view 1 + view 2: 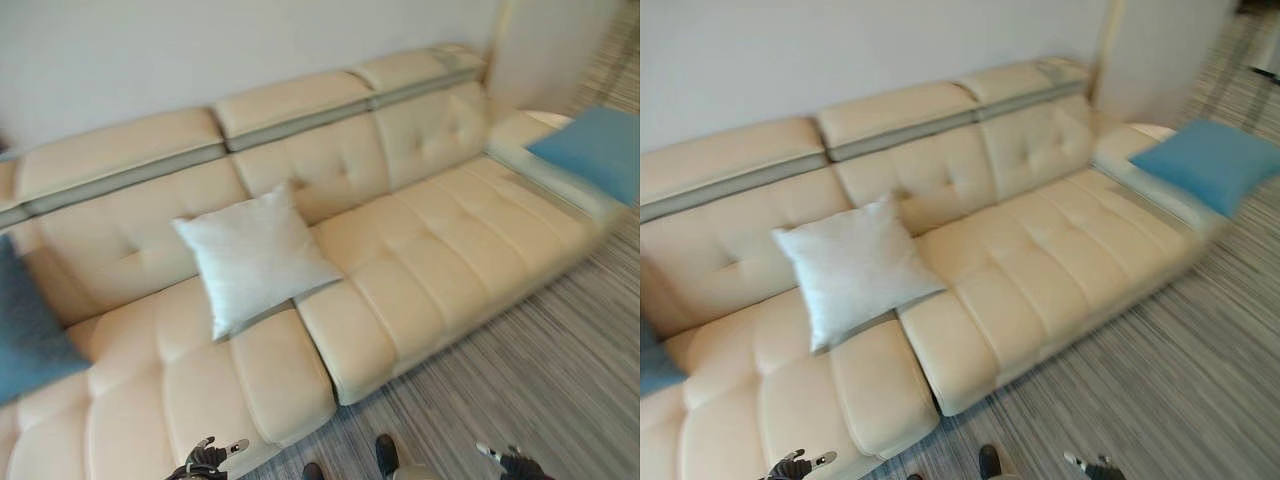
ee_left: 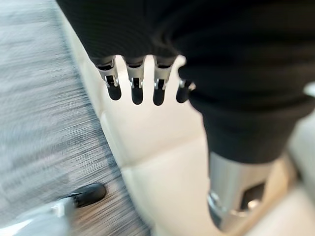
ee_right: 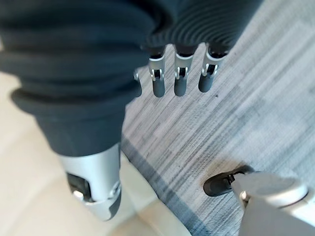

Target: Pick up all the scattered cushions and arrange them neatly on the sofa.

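A cream sofa (image 1: 420,240) stretched from near left to far right along a pale wall (image 1: 200,50), with striped grey carpet (image 1: 520,390) in front of it. A white cushion (image 1: 255,255) leaned upright against the backrest, left of the middle, its lower corner on the seat. A blue cushion (image 1: 590,145) lay on the sofa's far right end, and another blue cushion (image 1: 25,330) rested at the left end against the backrest. The left hand (image 1: 212,455) hung low at the near edge, just in front of the left seat; its fingers (image 2: 137,88) were straight and slightly apart, holding nothing, above the seat's front edge. The right hand (image 1: 505,460) hung low at the near right over the carpet; its fingers (image 3: 179,78) were also straight, slightly spread and empty.
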